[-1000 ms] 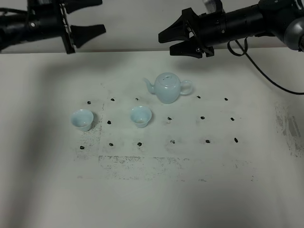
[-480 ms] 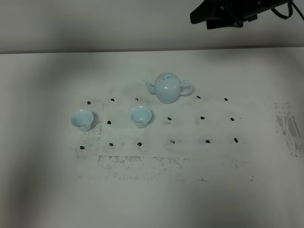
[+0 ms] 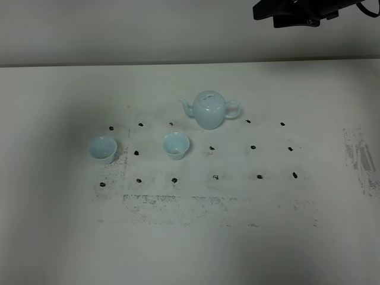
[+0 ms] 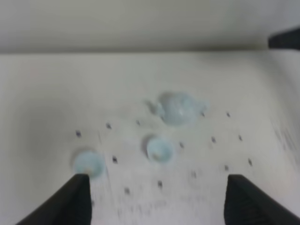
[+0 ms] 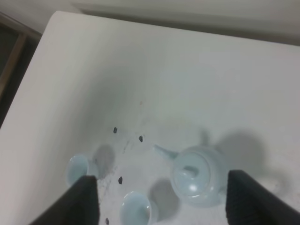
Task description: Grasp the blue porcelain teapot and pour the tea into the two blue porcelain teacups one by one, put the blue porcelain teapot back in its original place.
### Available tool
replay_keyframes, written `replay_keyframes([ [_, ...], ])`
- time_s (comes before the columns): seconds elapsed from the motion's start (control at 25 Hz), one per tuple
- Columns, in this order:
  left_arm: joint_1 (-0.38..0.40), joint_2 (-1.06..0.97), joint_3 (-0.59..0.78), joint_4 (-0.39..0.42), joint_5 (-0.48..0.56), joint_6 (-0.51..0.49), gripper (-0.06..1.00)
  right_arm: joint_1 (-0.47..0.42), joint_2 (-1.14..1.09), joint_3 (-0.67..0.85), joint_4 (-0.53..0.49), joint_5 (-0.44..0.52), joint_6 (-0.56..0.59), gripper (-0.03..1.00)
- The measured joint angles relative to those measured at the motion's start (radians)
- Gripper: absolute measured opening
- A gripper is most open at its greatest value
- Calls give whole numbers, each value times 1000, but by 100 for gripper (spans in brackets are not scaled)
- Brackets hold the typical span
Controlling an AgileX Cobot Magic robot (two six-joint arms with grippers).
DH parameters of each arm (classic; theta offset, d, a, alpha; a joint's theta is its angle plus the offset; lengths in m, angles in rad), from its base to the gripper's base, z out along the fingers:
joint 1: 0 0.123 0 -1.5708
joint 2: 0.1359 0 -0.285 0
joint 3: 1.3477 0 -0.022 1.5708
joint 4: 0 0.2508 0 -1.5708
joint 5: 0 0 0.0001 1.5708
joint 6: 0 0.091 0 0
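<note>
The blue porcelain teapot [image 3: 209,110] stands upright on the white table, lid on, with its spout pointing left. The two blue porcelain teacups [image 3: 102,148] [image 3: 176,145] sit in front of it to the left. No tea is visible. My left gripper [image 4: 157,187] hovers high and open, looking down on the teapot [image 4: 178,108] and both cups [image 4: 88,163] [image 4: 159,149]. My right gripper [image 5: 161,187] is also open, high above the teapot [image 5: 197,180] and the cups [image 5: 79,169] [image 5: 137,208]. Only the right arm [image 3: 297,13] shows at the exterior view's top right.
Rows of small black marks [image 3: 253,147] dot the table [image 3: 53,237] around the tea set. Grey scuffing [image 3: 178,205] lies in front of them, and more [image 3: 359,157] near the right side. The table's far edge [image 3: 119,64] meets a pale wall.
Both arms pulled up and away from above the table. The left arm left the exterior view; the right arm moved to the top right. Teapot and cups stayed put.
</note>
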Motion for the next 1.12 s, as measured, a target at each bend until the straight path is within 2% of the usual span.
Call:
replay_keyframes([
  [0.2, -113, -168, 176, 119, -17, -3, 61, 0, 0, 0, 0, 0, 0, 59],
  [0.36, -192, -279, 290, 249, -1, -61, 61, 0, 0, 0, 1, 0, 0, 59],
  [0.6, -223, -486, 516, 417, -30, -127, 61, 0, 0, 0, 1, 0, 0, 59],
  [0.92, -223, -771, 863, 429, -102, -129, 61, 0, 0, 0, 1, 1, 2, 59],
  [1.12, -223, -917, 992, 429, -128, -129, 61, 0, 0, 0, 1, 1, 2, 59],
])
